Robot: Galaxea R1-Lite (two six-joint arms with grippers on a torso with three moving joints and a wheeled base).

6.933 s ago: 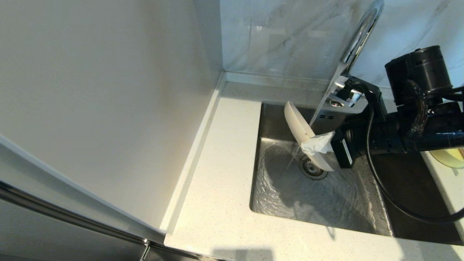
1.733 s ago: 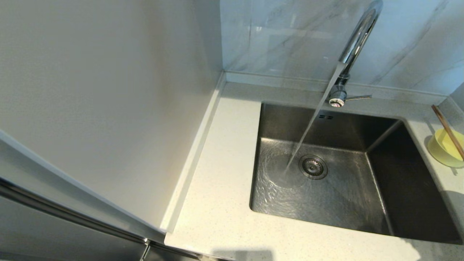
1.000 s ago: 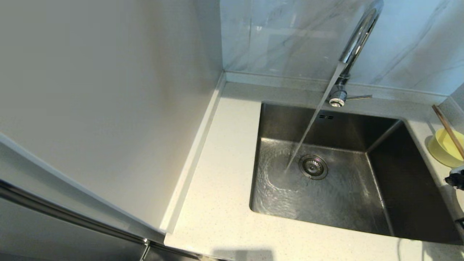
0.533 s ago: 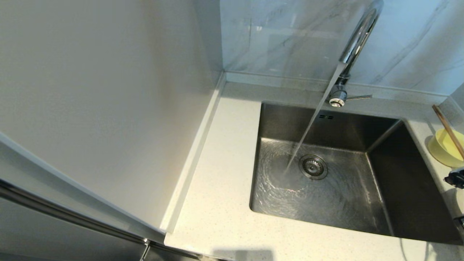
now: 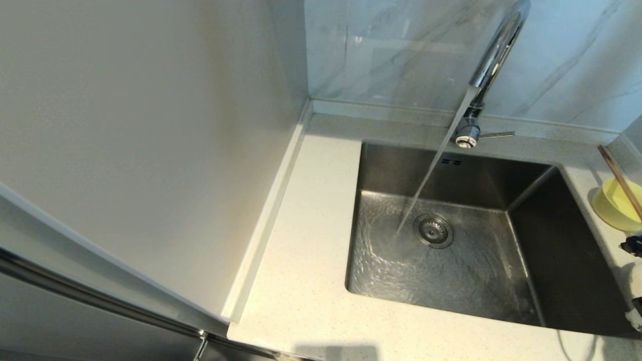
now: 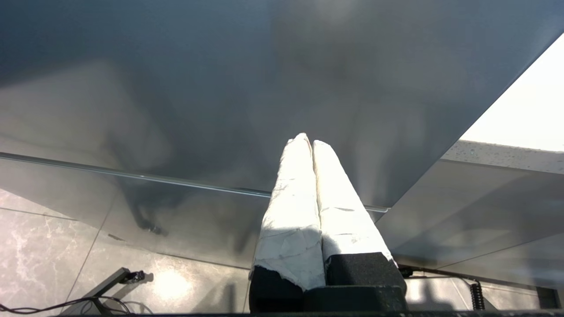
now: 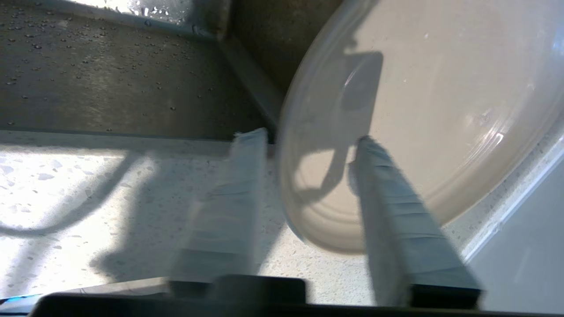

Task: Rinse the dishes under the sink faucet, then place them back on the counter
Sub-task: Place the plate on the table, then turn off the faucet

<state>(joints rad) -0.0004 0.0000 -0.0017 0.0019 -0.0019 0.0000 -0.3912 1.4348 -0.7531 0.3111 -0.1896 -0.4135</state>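
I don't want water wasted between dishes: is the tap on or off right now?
On. A stream runs from the sink faucet into the sink, rippling beside the drain strainer.

Head view looks down on sink (image 5: 441, 240); right wrist close above its corner

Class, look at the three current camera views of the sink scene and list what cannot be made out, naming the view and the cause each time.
- Plate: right wrist view, its far side cut off by the frame; absent from the head view.
- Right gripper: right wrist view, fingers blurred; whether they touch the plate is unclear.
- Bowl and chopsticks: head view, cut by the frame edge.
- Left gripper: left wrist view only; its place relative to the sink is unknown.
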